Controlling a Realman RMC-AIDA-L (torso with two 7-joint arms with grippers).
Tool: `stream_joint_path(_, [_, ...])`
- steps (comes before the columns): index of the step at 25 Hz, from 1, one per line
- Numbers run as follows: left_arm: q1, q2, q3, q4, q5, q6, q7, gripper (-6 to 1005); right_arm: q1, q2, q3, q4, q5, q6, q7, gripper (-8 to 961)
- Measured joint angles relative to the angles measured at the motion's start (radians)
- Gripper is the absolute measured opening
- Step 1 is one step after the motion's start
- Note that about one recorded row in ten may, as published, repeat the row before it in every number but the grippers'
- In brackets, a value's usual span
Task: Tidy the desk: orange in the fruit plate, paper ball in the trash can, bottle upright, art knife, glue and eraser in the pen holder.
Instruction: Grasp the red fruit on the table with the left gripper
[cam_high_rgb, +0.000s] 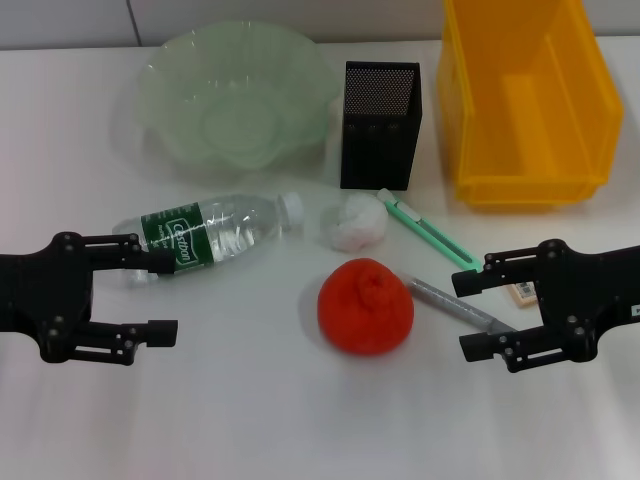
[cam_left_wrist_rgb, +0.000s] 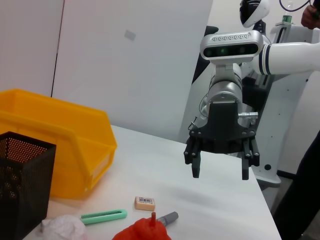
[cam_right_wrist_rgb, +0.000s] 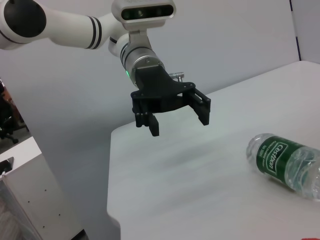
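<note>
The orange (cam_high_rgb: 365, 305) sits at the table's middle front, between my two grippers. The bottle (cam_high_rgb: 210, 232) lies on its side, cap to the right, just behind my left gripper (cam_high_rgb: 172, 297), which is open and empty. My right gripper (cam_high_rgb: 463, 315) is open and empty, right of the orange and over the end of the grey glue stick (cam_high_rgb: 458, 305). The eraser (cam_high_rgb: 524, 291) is partly hidden behind its fingers. The green art knife (cam_high_rgb: 428, 228) and the white paper ball (cam_high_rgb: 352, 222) lie before the pen holder (cam_high_rgb: 380, 125). The fruit plate (cam_high_rgb: 160, 95) and the trash can (cam_high_rgb: 525, 100) stand at the back.
The left wrist view shows my right gripper (cam_left_wrist_rgb: 219, 167) above the table, with the eraser (cam_left_wrist_rgb: 144, 202), knife (cam_left_wrist_rgb: 103, 216) and trash can (cam_left_wrist_rgb: 60, 145). The right wrist view shows my left gripper (cam_right_wrist_rgb: 180, 122), the bottle (cam_right_wrist_rgb: 285, 162) and the table's edge (cam_right_wrist_rgb: 112, 165).
</note>
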Motion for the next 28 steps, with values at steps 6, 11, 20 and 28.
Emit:
stream_joint_path(6, [0.001,0.000,0.005,0.000,0.000,0.000,0.000,799,-0.002,0.009,0.000,0.001,0.000,0.006,-0.001,727])
stream_joint_path(11, [0.003,-0.004,0.006,0.000,0.000,0.000,-0.001,798,-0.006,0.012,0.000,0.008,0.002,0.029,-0.009,727])
stream_joint_path(20, [0.004,-0.005,0.001,0.000,-0.001,-0.011,-0.002,798,-0.010,0.015,0.003,0.012,0.008,0.030,-0.010,727])
stream_joint_path(28, [-0.007,-0.064,-0.014,0.017,-0.009,-0.106,0.006,798,-0.069,-0.007,0.097,-0.072,-0.018,-0.018,0.043,727])
